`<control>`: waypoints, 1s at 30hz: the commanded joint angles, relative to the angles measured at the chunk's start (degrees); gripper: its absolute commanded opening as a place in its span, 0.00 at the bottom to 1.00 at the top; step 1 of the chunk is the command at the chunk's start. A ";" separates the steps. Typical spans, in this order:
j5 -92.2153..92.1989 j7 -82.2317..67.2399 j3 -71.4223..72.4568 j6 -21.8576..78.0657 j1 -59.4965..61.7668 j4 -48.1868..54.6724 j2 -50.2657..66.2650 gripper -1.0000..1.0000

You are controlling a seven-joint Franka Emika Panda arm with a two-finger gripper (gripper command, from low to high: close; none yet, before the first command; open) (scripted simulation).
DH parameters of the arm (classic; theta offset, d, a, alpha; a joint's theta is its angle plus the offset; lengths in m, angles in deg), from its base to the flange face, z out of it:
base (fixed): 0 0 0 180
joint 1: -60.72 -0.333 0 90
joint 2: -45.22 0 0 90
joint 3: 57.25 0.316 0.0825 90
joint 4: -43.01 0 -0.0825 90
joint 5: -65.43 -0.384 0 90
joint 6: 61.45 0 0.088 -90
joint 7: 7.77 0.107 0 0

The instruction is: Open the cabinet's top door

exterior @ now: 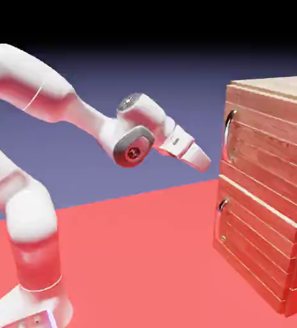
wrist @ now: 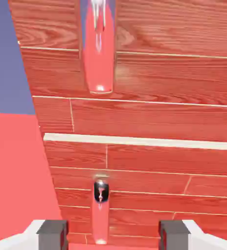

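Arm [exterior: 90, 122] in white reaches from the exterior view's left toward a reddish-brown wooden cabinet [exterior: 276, 87] on the exterior view's right, its hand tilted downward. The gripper [wrist: 113, 235] is released, its two fingers spread wide with nothing gripped, presumably so that they can pass around a handle. The top door [exterior: 269, 144] is the cabinet's upper front panel, closed flush; its long curved silver handle [exterior: 227, 138] stands upright near the door's outer edge, likely placed there to give good leverage for swinging it. Fingers and handle are apart. Below, the lower door [exterior: 253, 234] is closed too, with a small handle [exterior: 223, 205]. In the hand view the long handle sits high and the small one nearer the fingers, so the hand probably needs to level out and come forward to the upper one.
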 commanded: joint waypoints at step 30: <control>-74.77 -40.45 -50.75 14.81 -50.75 6.43 53.21 0.50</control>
